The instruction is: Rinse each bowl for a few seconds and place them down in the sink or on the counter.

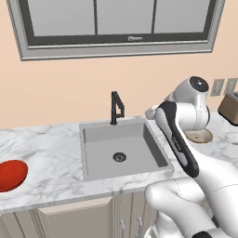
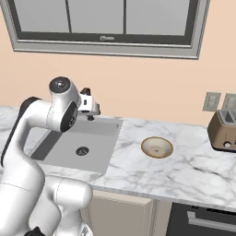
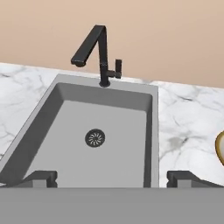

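The glossy red bowl (image 1: pixel 11 175) rests on the white marble counter (image 1: pixel 51 158) far left of the sink (image 1: pixel 139 153). The beige bowl (image 2: pixel 156 147) with its brownish rim sits on the counter right of the sink; its edge (image 3: pixel 220 149) shows in the hand view. My gripper (image 3: pixel 111 179) hangs open and empty above the sink's right side (image 3: pixel 118 127), facing the drain (image 3: pixel 95 138) and the black faucet (image 3: pixel 99 52). The hand (image 2: pixel 90 108) shows beside the arm's upper joint. No water runs from the faucet.
A brown toaster (image 2: pixel 223 130) stands on the counter at the far right, below wall outlets (image 2: pixel 212 101). A window (image 1: pixel 116 23) spans the wall behind the sink. Beige cabinets (image 1: pixel 74 218) run under the counter. My own arm (image 1: pixel 179 139) partly hides the beige bowl in the left base view.
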Controlling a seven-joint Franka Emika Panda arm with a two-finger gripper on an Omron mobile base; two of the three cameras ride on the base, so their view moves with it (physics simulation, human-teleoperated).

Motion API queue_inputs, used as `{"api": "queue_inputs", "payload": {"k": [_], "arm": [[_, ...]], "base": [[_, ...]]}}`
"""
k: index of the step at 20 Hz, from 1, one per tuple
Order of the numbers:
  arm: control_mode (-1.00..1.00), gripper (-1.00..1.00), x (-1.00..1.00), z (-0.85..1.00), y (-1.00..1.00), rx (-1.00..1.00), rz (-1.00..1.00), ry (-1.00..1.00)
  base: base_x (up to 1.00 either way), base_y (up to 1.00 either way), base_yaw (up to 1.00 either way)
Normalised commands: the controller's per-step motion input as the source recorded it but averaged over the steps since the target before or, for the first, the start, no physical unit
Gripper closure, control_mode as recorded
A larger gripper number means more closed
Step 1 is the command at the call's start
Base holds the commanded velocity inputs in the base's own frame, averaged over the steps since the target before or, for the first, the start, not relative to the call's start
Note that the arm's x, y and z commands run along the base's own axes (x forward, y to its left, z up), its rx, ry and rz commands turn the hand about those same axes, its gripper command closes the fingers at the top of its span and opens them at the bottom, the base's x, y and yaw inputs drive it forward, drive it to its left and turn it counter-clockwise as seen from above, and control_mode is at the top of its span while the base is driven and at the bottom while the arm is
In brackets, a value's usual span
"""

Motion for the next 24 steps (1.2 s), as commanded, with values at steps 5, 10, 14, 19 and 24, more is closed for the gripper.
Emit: {"api": "queue_inputs", "payload": {"k": [5, 10, 14, 19, 24], "arm": [[-1.0, -1.0, 0.14, -0.08, -0.02, 0.0, 0.04, -0.06], [-1.0, -1.0, 0.13, -0.09, 0.0, 0.0, 0.03, -0.07], [-1.0, -1.0, 0.13, -0.06, -0.03, 0.01, 0.03, -0.05], [-1.0, -1.0, 0.09, -0.05, -0.09, 0.02, 0.04, -0.05], [-1.0, -1.0, 0.1, -0.04, -0.07, 0.02, 0.04, -0.04]], "base": [[0.0, 0.0, 0.0], [0.0, 0.0, 0.0], [0.0, 0.0, 0.0], [0.0, 0.0, 0.0], [0.0, 0.0, 0.0]]}}
